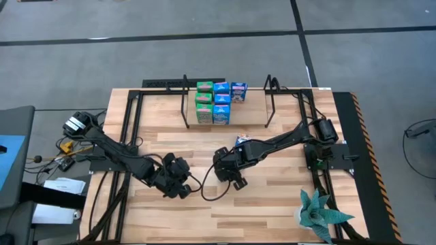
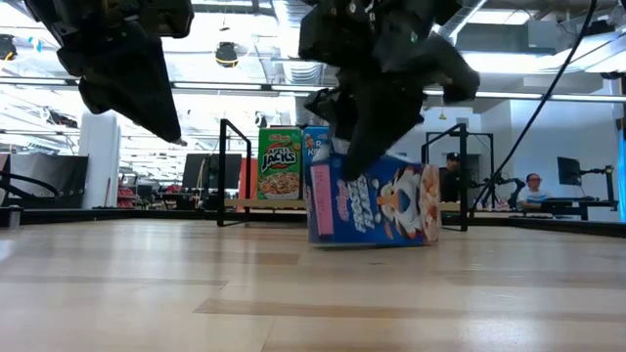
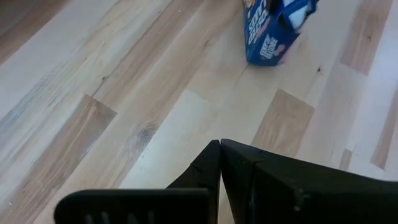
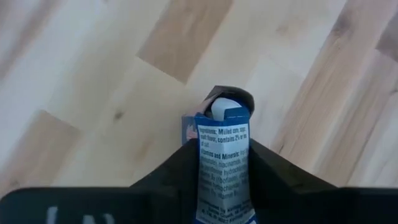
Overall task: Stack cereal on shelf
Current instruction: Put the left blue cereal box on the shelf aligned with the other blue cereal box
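Observation:
A dark blue cereal box (image 2: 377, 207) with a pink and white picture front stands on the table in front of the shelf. My right gripper (image 4: 224, 146) comes down on it and is shut on it; the box also shows beside that arm (image 1: 242, 141). The shelf (image 1: 253, 113), a light board between black wire uprights, is at the far middle. On it stand green (image 1: 203, 102), light blue (image 1: 221, 103) and dark blue (image 1: 238, 90) cereal boxes. My left gripper (image 1: 178, 185) hangs shut above the table to the left, holding nothing. My right gripper pinches the dark blue box by its two broad faces, one finger (image 4: 180, 171) on each side, with the narrow printed side panel (image 4: 224, 162) between them. The fingers slant down from above onto the box's upper part (image 2: 354, 161). The box's bottom (image 2: 372, 242) rests on the table, slightly tilted.
A teal artificial plant (image 1: 320, 214) stands at the near right corner. Black frame rails (image 1: 133, 129) run along the table's left and right sides. Bare tabletop (image 1: 272, 197) lies between the grippers and the near edge. People sit in the room behind (image 2: 533, 186).

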